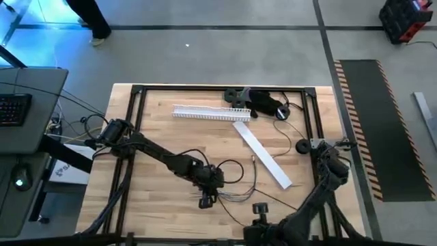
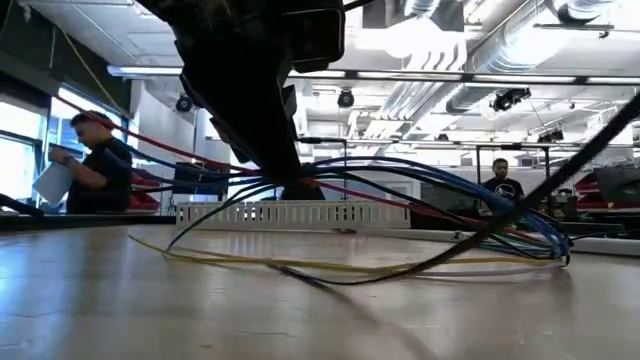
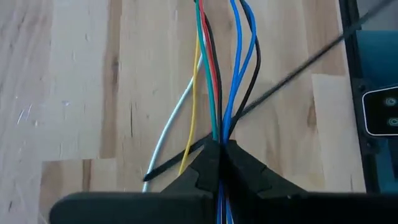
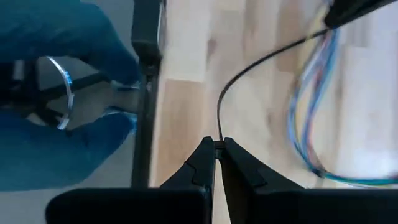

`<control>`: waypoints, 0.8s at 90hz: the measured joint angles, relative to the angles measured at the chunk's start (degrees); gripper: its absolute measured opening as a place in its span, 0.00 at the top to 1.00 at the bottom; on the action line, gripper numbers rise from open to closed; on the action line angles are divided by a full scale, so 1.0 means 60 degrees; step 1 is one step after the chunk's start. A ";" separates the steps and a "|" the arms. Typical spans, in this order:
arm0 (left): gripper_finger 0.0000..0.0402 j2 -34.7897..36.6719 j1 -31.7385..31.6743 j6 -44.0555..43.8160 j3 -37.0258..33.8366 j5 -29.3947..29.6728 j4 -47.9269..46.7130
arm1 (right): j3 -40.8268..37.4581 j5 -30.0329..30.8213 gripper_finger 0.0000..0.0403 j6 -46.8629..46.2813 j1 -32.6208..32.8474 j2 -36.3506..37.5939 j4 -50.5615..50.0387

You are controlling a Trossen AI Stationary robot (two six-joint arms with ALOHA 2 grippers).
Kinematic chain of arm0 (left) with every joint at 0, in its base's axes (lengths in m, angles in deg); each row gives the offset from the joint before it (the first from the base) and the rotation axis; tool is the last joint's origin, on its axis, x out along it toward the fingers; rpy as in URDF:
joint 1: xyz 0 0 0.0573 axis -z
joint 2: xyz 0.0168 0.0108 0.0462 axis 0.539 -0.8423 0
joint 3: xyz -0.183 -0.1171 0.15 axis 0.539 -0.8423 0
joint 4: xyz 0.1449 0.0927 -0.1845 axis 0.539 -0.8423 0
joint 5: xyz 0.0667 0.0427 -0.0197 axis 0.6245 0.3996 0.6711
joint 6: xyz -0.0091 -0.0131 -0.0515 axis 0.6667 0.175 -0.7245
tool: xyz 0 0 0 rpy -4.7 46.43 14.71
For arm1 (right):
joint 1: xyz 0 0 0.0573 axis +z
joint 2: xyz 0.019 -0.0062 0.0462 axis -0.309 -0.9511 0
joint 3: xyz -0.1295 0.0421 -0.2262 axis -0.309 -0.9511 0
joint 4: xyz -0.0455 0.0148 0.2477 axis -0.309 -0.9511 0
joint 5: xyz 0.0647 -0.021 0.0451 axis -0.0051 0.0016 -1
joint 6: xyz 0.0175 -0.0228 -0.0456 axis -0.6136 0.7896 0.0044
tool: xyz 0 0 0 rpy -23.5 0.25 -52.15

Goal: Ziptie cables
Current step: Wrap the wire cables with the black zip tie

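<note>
The left arm reaches in from the table's left edge, and the left gripper [image 3: 219, 149] is closed on the cables [image 3: 217, 81], which run forward out of its fingertips. The right gripper [image 4: 217, 147] is low at the front edge, pinched on a thin black ziptie [image 4: 249, 68] that curves away from its fingertips.

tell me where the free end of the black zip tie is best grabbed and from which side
Grip the black zip tie on its straight stretch just past where it crosses the cables, probably coming from above with fingers across its width. It is thin and flat-lying there, crossed by the yellow and white wires. The left gripper is shut on the cables, the right gripper on the tie's other end.
</note>
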 joint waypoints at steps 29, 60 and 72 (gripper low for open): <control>1.00 0.0007 0.0473 -0.0008 0.0007 0.0856 -0.0227 | 0.0019 -0.0527 1.00 -0.1259 -0.0515 -0.0342 0.0242; 0.72 0.0018 0.0625 0.1669 -0.0049 0.2320 -0.1354 | 0.1074 -0.1221 1.00 -0.1257 0.0209 -0.0342 -0.0164; 0.56 0.0008 0.0525 0.2295 -0.0232 0.2305 -0.1164 | 0.1353 -0.0919 1.00 -0.1224 0.0397 -0.0342 -0.0175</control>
